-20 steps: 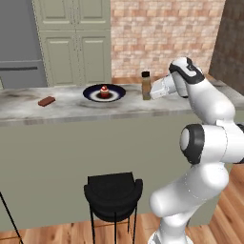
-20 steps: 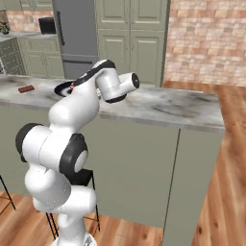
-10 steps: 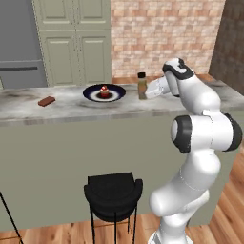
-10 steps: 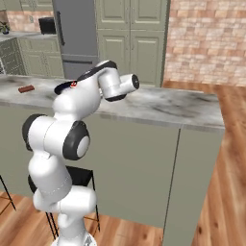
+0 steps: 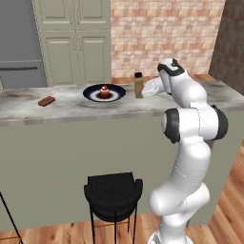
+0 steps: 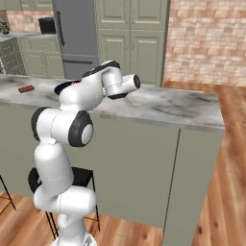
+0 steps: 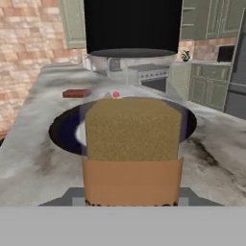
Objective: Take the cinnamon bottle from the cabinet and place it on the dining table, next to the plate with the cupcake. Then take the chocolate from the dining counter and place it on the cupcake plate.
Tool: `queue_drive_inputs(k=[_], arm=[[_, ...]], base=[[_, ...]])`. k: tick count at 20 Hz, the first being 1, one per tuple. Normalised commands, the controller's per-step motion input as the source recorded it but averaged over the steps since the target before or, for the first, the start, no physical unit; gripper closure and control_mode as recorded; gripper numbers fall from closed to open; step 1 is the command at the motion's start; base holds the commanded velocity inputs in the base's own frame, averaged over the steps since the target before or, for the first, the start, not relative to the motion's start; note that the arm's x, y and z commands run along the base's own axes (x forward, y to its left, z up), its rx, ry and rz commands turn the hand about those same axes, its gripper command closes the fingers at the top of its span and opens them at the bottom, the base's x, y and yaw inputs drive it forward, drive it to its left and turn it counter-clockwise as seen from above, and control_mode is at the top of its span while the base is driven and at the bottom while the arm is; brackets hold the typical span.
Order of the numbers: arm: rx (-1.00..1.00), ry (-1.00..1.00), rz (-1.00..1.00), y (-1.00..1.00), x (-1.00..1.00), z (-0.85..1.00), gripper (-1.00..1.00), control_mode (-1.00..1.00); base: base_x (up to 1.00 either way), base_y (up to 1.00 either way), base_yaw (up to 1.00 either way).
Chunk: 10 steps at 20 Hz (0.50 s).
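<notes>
The gripper (image 5: 143,91), clamped on the bottle (image 5: 138,84), has moved left toward the plate (image 5: 117,94)'s 3 o'clock; release approaches.

On the dining table (image 5: 71,110), the plate (image 5: 91,93) with the cupcake (image 5: 104,91) sits mid-slab toward the far edge, and the cinnamon bottle (image 5: 138,84) stands just beside the plate's right rim, leaving little gap between them. The chocolate (image 5: 46,101) lies well apart toward the left end, with bare marble between it and the plate. The near edge and the right end (image 6: 192,108) are open.
</notes>
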Motion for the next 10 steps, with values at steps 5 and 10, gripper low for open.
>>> queue_drive_inputs(k=[5, 10], arm=[[0.02, 0.00, 0.00, 0.02, 0.28, -0.23, 1.00, -1.00], [0.03, 0.00, 0.00, 0.06, 0.27, -0.27, 1.00, -1.00]], base=[[0.00, 0.00, 0.00], [0.00, 0.00, 0.00]])
